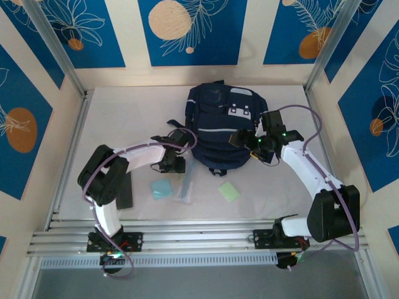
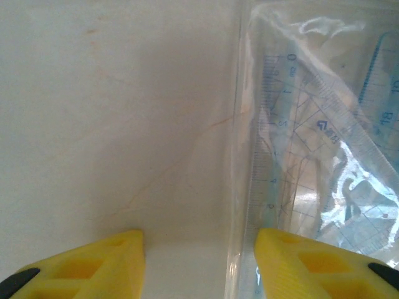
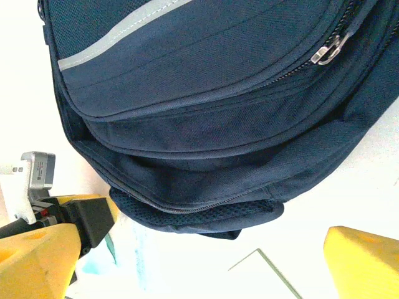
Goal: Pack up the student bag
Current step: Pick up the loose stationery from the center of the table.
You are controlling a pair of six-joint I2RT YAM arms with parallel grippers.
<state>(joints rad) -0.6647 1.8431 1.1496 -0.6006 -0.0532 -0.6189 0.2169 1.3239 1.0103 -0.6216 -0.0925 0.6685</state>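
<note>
The student bag (image 1: 219, 124), dark navy with thin grey stripes, lies flat at the back middle of the table. Its lower edge and a closed zipper (image 3: 328, 51) fill the right wrist view around (image 3: 212, 106). My right gripper (image 1: 244, 138) hovers over the bag's right side, and in its own view it (image 3: 199, 274) stands wide open with nothing between its fingers. My left gripper (image 1: 171, 163) is down at the table by a clear pouch of rulers (image 1: 185, 187). Its jaws (image 2: 199, 268) are apart, with the right finger (image 2: 318, 265) resting on the edge of that pouch (image 2: 312, 143).
A pale blue sticky pad (image 1: 161, 189) lies left of the pouch. In front of the bag is a green pad (image 1: 229, 191). A black flat object (image 1: 124, 190) lies beside the left arm. Walls enclose the table on three sides.
</note>
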